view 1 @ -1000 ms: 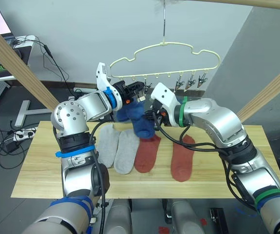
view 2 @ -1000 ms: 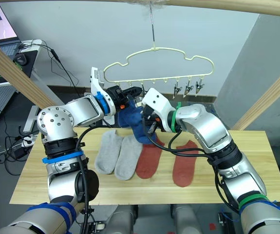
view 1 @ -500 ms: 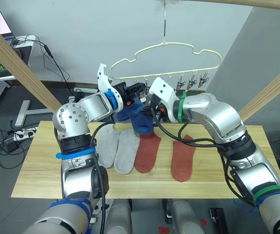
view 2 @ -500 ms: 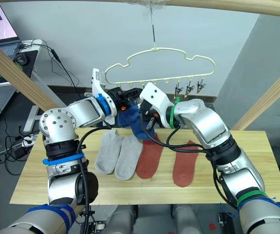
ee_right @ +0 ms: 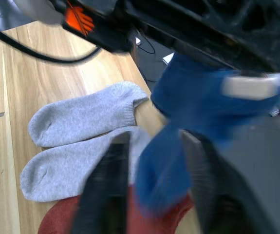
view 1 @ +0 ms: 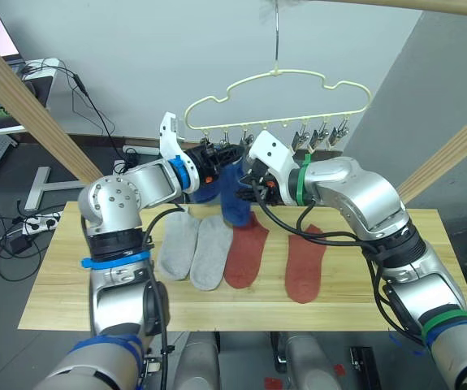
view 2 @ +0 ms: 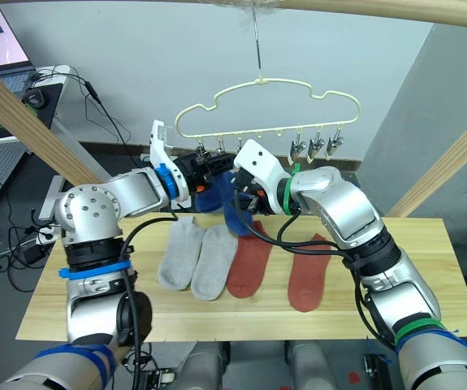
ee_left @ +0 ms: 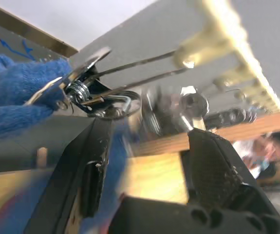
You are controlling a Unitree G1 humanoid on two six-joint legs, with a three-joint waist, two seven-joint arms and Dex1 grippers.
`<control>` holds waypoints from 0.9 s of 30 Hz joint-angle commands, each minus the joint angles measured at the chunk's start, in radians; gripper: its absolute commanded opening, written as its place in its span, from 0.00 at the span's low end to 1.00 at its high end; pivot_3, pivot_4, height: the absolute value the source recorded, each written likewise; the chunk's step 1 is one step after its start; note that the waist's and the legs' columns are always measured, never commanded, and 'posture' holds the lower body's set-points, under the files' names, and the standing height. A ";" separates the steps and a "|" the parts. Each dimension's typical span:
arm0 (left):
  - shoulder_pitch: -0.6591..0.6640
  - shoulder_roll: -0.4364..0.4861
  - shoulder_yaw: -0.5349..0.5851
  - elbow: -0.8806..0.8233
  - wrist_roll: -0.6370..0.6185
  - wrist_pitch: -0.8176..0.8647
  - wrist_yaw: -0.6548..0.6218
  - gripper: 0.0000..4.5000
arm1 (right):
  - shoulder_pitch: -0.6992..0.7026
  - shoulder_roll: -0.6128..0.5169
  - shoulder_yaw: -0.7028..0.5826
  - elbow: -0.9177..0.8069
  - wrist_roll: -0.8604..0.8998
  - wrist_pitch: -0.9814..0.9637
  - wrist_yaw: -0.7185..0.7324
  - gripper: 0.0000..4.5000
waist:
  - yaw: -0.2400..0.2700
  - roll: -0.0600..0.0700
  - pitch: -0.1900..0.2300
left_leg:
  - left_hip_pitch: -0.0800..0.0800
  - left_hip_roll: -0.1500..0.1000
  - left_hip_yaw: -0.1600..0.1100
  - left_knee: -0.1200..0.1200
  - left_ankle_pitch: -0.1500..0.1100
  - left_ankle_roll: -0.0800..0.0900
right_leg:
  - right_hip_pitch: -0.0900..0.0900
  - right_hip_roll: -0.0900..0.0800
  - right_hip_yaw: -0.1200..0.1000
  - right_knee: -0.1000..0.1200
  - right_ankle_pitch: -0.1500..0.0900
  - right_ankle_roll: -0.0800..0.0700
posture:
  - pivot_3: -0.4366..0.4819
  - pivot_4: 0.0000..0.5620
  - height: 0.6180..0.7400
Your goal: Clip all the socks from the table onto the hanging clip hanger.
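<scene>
The cream clip hanger (view 1: 278,88) hangs above the table (view 1: 62,280), its metal clips in a row along the lower wire. Blue sock fabric (view 1: 231,193) dangles under the left clips. In the left wrist view a metal clip (ee_left: 79,90) bites a blue sock (ee_left: 18,92), and my left gripper (ee_left: 149,161) stands open just below it. My right gripper (ee_right: 154,180) is opening around a hanging blue sock (ee_right: 161,170). Two grey socks (view 1: 192,248) and two rust-red socks (view 1: 245,252) lie flat on the table.
Slanted wooden beams stand at the left (view 1: 30,106) and right (view 1: 452,150) of the table. The three right-hand clips (view 1: 322,134) hang bare. A desk with a screen (view 2: 2,41) and floor cables sit behind on the left.
Both grippers and the blue sock have stayed close to the hanger's left clips. The socks on the table have not moved.
</scene>
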 commanded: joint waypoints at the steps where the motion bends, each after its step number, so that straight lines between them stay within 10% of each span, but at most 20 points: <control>1: 0.038 0.073 -0.076 -0.141 0.006 -0.048 -0.103 0.60 | 0.036 -0.001 -0.027 -0.073 0.009 0.019 -0.016 0.51 | 0.001 0.000 0.000 | 0.000 0.000 0.000 0.000 0.000 0.000 | 0.000 0.000 0.000 0.000 0.000 0.000 | 0.60 0.46 1.00; 14: 0.358 0.189 -0.190 -0.463 0.182 -0.409 -0.217 0.60 | 0.295 -0.110 -0.176 -0.398 0.096 0.181 -0.063 0.51 | 0.031 0.000 0.000 | 0.000 0.000 0.001 -0.001 -0.001 0.002 | 0.000 -0.001 0.001 -0.001 0.000 0.000 | 0.63 0.46 1.00; 27: 0.437 0.084 -0.356 -0.430 0.388 -0.631 -0.170 0.60 | 0.505 -0.260 -0.669 -0.690 0.380 0.273 -0.026 0.51 | 0.050 0.000 0.000 | 0.000 0.000 0.001 0.001 -0.001 0.003 | 0.001 0.000 0.001 -0.001 0.000 0.000 | 0.57 0.46 1.00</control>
